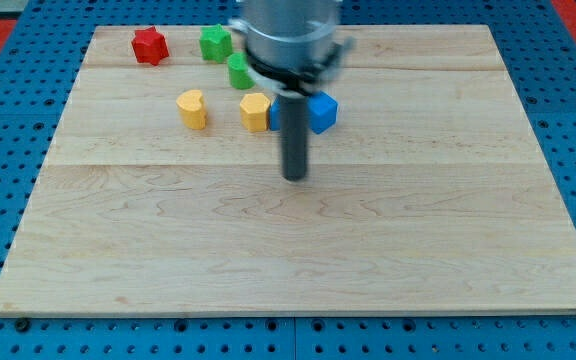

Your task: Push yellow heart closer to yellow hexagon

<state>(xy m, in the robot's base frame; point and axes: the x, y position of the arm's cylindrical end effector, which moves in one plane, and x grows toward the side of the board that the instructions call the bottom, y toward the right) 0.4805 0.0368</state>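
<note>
The yellow heart (pixel 192 108) lies on the wooden board at the upper left of centre. The yellow hexagon (pixel 255 112) lies to its right, a block's width away. My tip (pixel 295 177) is below and to the right of the hexagon, touching no block. The rod rises in front of a blue block (pixel 322 111) that sits just right of the hexagon.
A red star-shaped block (pixel 149 45) lies near the board's top left. A green block (pixel 215 42) lies to its right, and a second green block (pixel 238 71) sits just above the hexagon. The arm's body (pixel 290 35) hides part of the board's top centre.
</note>
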